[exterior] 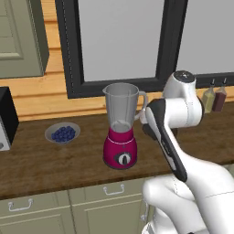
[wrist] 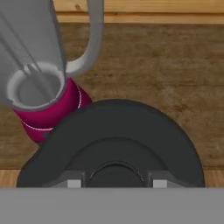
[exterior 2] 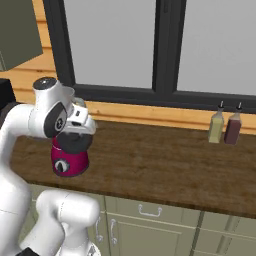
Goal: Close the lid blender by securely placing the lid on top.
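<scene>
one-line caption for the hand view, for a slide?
Round black lid at the hand, beside the open clear grey blender jar on its magenta base, above the brown wooden counter.

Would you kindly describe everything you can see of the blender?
The blender stands upright on the wooden counter, below the window. Its magenta base carries a round black dial on the front. Above sits a clear grey jar, widening upward, with a side handle and an open, uncovered mouth. The black lid is in the gripper, apart from the jar and not yet on it.
</scene>
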Controlling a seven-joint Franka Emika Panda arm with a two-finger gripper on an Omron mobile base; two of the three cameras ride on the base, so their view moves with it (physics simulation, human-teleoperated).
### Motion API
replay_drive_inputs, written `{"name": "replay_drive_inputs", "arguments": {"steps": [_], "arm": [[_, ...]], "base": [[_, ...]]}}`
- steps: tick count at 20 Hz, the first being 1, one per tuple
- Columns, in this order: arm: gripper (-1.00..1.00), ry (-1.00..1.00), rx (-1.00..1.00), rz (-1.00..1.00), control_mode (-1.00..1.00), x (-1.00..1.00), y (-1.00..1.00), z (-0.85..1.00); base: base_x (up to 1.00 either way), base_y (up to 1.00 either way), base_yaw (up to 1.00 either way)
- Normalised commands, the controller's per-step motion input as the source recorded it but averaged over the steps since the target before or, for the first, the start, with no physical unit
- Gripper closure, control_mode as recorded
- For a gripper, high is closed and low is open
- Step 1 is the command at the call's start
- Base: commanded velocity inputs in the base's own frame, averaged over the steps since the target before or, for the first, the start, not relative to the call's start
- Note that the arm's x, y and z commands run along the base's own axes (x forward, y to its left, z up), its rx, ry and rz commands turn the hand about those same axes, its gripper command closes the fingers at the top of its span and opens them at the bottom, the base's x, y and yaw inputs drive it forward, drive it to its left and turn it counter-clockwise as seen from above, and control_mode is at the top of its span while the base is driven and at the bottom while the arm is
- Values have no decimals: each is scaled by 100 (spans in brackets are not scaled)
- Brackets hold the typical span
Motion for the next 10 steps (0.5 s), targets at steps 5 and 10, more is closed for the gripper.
{"name": "replay_drive_inputs", "arguments": {"steps": [5, 10], "arm": [[100, -10, -1, 0, -100, -12, 42, 100], [100, -8, 0, 0, -100, 0, 43, 100]], "base": [[0, 0, 0], [0, 0, 0]]}}
